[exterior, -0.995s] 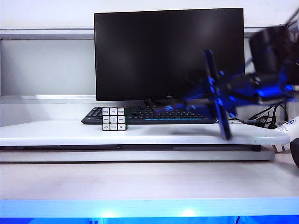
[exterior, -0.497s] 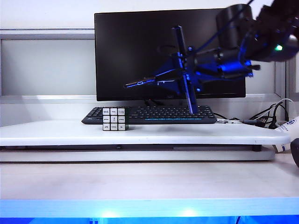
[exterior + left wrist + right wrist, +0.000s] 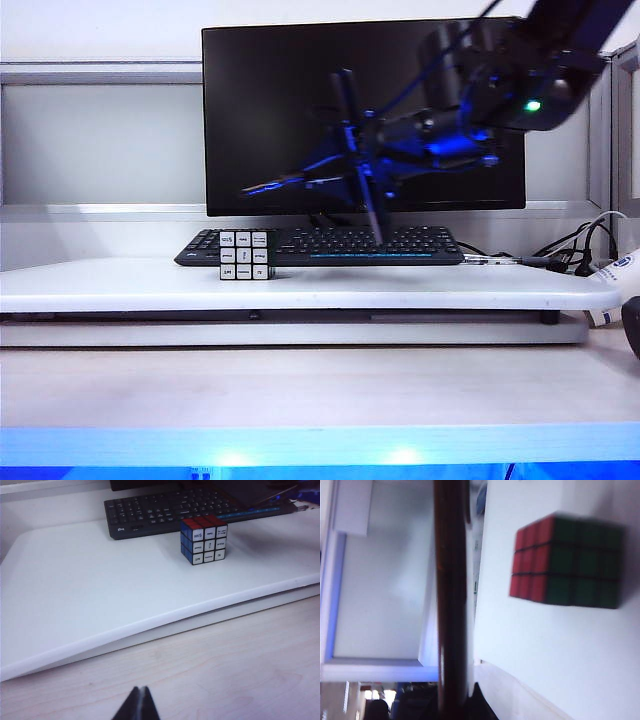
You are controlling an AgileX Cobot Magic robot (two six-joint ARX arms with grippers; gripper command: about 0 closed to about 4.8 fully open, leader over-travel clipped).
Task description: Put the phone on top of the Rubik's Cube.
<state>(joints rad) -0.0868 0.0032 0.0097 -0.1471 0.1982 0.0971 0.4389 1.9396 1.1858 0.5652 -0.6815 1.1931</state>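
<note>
A white raised shelf (image 3: 300,288) spans the desk, with one dark monitor (image 3: 300,110) standing behind one black keyboard (image 3: 320,246). Above the keyboard, the right arm reaches in from the right, and the right gripper (image 3: 362,150) is clamped on the one phone (image 3: 358,160), carried flat and nearly level in mid-air, up and to the right of the cube and well apart from it. In the right wrist view the phone (image 3: 451,595) shows as a dark edge-on bar beside the cube's red and green faces. The one Rubik's Cube (image 3: 246,255) sits on the shelf just in front of the keyboard's left end. The left gripper (image 3: 137,707) hovers low over the wooden desk, fingers pressed together, holding nothing.

The risk, as I judge it: the phone is wider than the cube, so set down tilted or off-centre it could tip off, or nudge the cube aside.
</note>
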